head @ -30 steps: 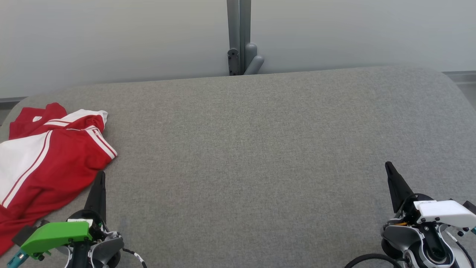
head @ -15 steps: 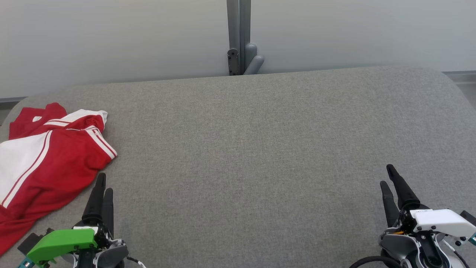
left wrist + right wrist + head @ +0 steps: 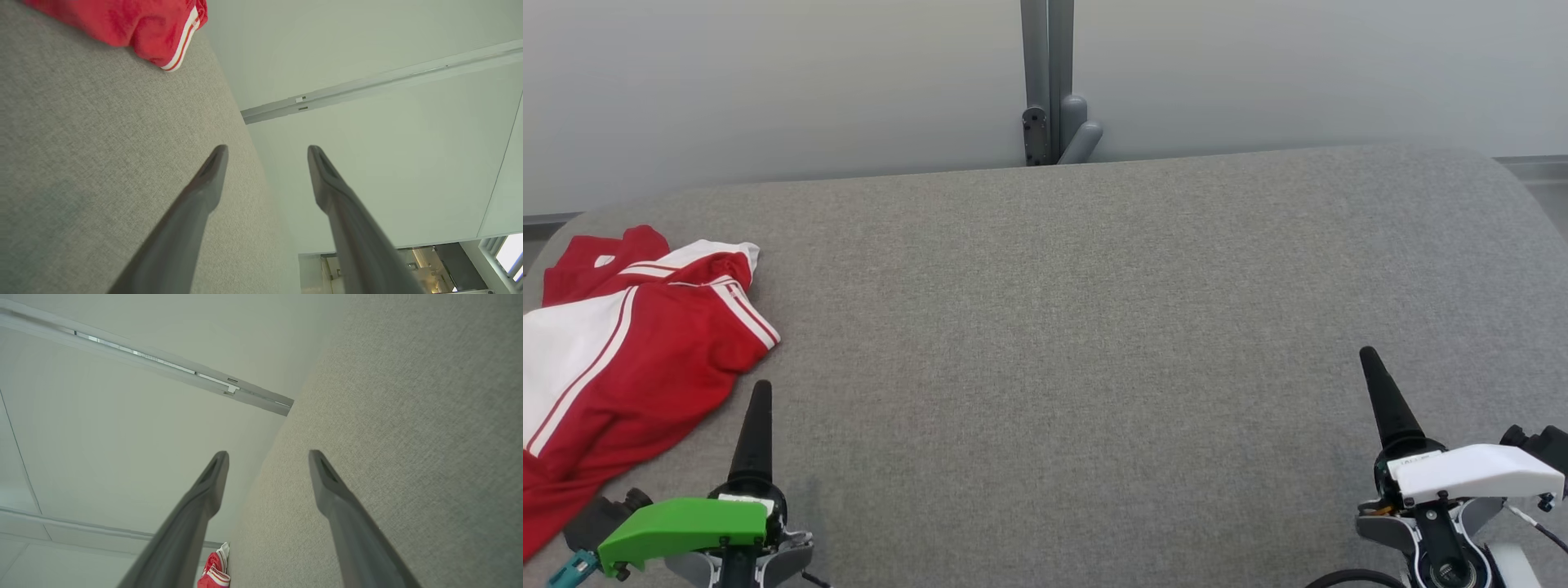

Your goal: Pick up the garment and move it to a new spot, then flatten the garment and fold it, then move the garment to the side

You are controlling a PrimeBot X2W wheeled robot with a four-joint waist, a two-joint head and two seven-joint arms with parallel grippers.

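Note:
The garment (image 3: 629,343) is a red top with white panels and stripes, lying crumpled at the left edge of the grey fabric table (image 3: 1078,327). My left gripper (image 3: 760,392) hovers low at the near left, just right of the garment's hem and not touching it. In the left wrist view its fingers (image 3: 267,151) stand apart with nothing between them, and a corner of the garment (image 3: 135,24) lies beyond. My right gripper (image 3: 1368,359) is at the near right, far from the garment. Its fingers (image 3: 267,455) are open and empty, with the garment (image 3: 214,571) small in the distance.
A grey metal post (image 3: 1049,82) stands behind the table's far edge against a pale wall. The table's corners are rounded, and the garment hangs partly past the left edge of the head view.
Both grippers went from shut to open, and both wrists turned so each now shows edge-on in the head view. The garment has not moved.

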